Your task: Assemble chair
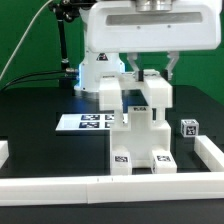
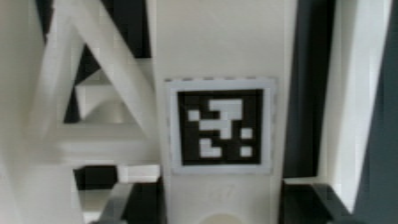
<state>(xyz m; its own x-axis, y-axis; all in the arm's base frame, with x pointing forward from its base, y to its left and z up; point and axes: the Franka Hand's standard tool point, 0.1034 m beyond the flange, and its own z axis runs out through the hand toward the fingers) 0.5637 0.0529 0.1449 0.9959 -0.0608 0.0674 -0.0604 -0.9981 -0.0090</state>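
The partly built white chair [image 1: 140,135] stands upright in the middle of the black table, with tags low on its front. My gripper [image 1: 152,72] reaches down from above onto a separate white part held above the chair. In the wrist view the gripper [image 2: 222,208] has a dark finger [image 2: 128,200] tight against each side of a white tagged chair piece [image 2: 217,125], so it is shut on it. Slanted white bars [image 2: 80,90] of the chair show beside that piece. The fingertips themselves are hidden behind the part.
The marker board [image 1: 82,121] lies flat behind the chair on the exterior view's left. A small loose tagged block [image 1: 188,127] sits on the exterior view's right. A low white rim wall [image 1: 60,187] runs along the front and both sides. The robot base [image 1: 95,75] stands behind.
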